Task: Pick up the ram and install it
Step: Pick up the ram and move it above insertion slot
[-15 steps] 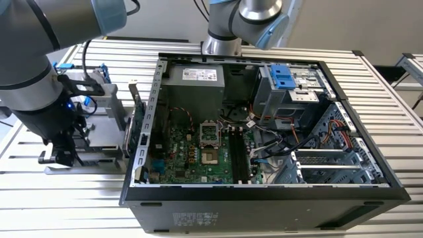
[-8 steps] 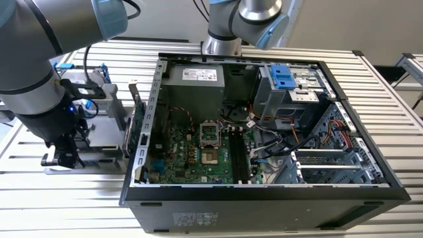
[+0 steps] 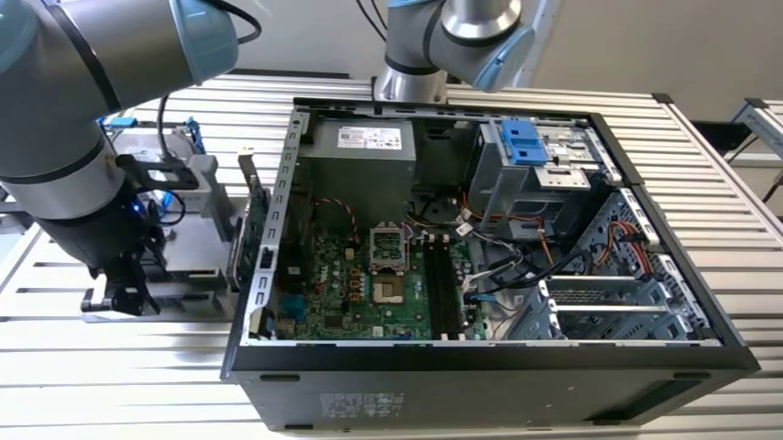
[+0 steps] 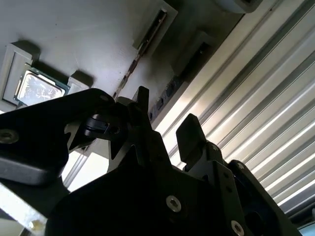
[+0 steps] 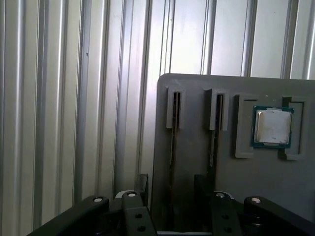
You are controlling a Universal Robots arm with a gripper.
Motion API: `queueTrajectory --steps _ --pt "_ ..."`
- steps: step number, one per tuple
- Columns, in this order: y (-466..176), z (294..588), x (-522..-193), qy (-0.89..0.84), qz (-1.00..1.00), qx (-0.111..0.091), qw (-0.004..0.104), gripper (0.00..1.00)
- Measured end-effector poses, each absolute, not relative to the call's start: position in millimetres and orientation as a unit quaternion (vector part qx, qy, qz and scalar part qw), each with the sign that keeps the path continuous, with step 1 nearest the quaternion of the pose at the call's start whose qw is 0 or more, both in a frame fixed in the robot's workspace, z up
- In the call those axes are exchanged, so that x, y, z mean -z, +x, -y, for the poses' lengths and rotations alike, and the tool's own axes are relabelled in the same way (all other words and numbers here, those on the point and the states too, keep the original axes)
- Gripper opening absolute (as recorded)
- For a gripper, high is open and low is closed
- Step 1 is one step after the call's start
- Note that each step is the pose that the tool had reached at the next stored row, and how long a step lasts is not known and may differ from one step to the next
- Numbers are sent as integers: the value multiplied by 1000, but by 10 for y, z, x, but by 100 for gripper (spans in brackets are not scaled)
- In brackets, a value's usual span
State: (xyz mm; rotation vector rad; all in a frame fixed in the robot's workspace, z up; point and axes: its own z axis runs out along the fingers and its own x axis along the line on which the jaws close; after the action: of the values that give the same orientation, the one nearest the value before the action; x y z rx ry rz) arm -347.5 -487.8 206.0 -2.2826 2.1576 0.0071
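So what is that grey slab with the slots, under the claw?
The grey slab is a flat, matte, plastic-looking holder with a rounded corner, lying on the ribbed metal table. It has two narrow framed slots, each with a thin dark strip running from it, maybe a board on edge. A square recess holds a silver-topped chip with a green rim. The claw is at one edge, its black fingers apart on either side of one strip.

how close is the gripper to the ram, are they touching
Apart. In the first wrist view the open gripper straddles the ram, with grey tray showing on either side.
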Motion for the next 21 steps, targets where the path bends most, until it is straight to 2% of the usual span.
queueTrajectory --steps 18,19,21 --pt "-3483 4878 -1920 -727 -687 -2 0 100" --pt "-3483 4878 -1919 -727 -687 -2 0 0" --pt "-3483 4878 -1919 -727 -687 -2 0 0"
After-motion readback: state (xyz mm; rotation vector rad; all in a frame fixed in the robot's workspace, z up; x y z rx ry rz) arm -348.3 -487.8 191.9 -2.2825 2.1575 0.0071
